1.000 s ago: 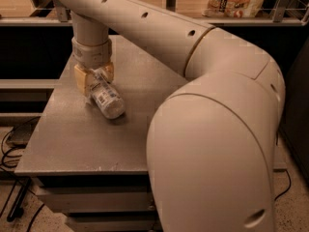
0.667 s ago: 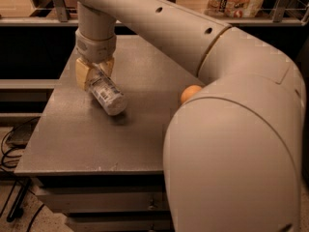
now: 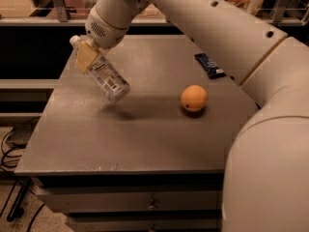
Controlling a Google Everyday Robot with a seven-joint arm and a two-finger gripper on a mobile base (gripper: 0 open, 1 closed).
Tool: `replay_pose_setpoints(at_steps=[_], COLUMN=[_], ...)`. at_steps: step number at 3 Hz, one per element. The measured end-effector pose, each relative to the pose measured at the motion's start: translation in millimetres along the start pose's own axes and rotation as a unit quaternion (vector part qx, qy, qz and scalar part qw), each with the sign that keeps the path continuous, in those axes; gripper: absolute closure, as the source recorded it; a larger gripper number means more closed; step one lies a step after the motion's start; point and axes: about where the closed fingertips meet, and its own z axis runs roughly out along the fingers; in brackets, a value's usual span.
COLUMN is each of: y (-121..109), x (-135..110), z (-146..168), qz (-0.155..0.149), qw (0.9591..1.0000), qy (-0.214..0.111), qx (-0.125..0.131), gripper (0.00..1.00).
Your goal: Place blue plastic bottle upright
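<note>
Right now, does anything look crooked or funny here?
Yes. The blue plastic bottle is slanted, cap pointing up-left, gripped by the claw above the left side of the table, not standing. The orange and snack bar look fine.

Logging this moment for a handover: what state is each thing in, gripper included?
Small clear plastic bottle with blue-and-white label: tilted, capped, gripped near its neck, apparently lifted.
Two-finger gripper: shut on the bottle, above a far corner of the grey table.
Round orange: resting on the table.
Dark blue snack-bar wrapper: lying flat.
</note>
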Motion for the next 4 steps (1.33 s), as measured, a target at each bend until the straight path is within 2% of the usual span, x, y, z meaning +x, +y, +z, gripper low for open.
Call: replay_pose_setpoints(at_steps=[1,2,3,4], y=[12,27,26,30], x=[-9,-14,-13,-17], z=[-25,-51,-54,-53], qz=[-0.065,-0.136,-0.172,-0.188], qw=[0.9947,0.9802,0.9738,0.9728], qy=[-0.078,-0.144,-0.149,-0.135], qx=[-0.019,-0.006,0.003,0.002], gripper=[1.00,1.00,1.00,1.00])
